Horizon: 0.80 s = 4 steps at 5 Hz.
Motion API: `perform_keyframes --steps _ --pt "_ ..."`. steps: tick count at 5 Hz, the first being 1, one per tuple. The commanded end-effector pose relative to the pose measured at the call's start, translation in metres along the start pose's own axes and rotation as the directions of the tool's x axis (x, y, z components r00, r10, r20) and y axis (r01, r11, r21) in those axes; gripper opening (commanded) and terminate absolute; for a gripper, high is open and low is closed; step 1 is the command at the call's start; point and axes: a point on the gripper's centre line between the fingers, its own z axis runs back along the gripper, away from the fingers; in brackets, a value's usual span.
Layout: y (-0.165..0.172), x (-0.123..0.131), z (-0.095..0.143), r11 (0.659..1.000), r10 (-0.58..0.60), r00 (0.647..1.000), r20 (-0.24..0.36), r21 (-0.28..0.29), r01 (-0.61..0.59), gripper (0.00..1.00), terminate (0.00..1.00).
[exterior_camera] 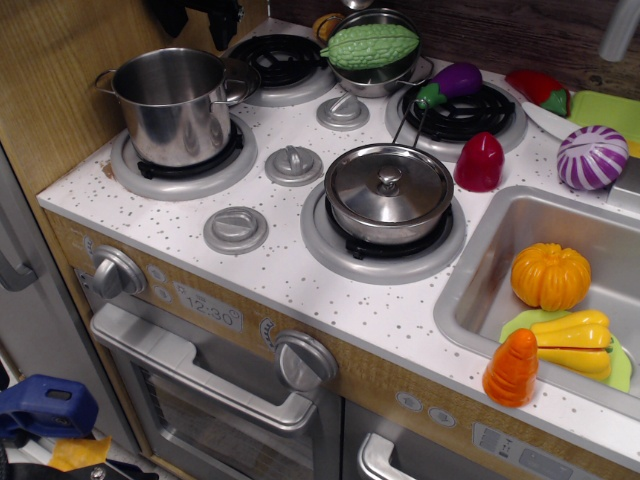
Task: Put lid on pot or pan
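Note:
The tall steel pot (175, 105) stands open on the front-left burner, its two loop handles showing. A shiny curved steel edge (244, 80) pokes out just behind the pot's right handle, at the rim of the back burner; it may be the flat-rimmed lid, and the pot hides most of it. My gripper (198, 14) is a dark shape at the top edge, above and behind the pot. Only its lower tips show, and nothing can be seen held in them.
A shallow pan with a knobbed lid (388, 192) sits on the front-right burner. A steel bowl with a green gourd (372, 48) is at the back. A toy eggplant (452, 82), red pepper (480, 162) and purple onion (592, 156) lie right. The sink (470, 290) holds toy vegetables.

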Motion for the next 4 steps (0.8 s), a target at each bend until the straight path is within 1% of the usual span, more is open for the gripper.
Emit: perform_keyframes --steps 1,3,4 --pt "0.000 0.000 0.000 1.000 0.000 1.000 0.000 0.000 0.000 1.00 0.00" --pt "0.001 0.009 -0.007 1.000 -0.016 1.000 0.025 -0.004 0.016 1.00 0.00" --pt "0.003 0.012 -0.010 1.000 -0.014 0.999 0.029 -0.022 0.015 1.00 0.00"
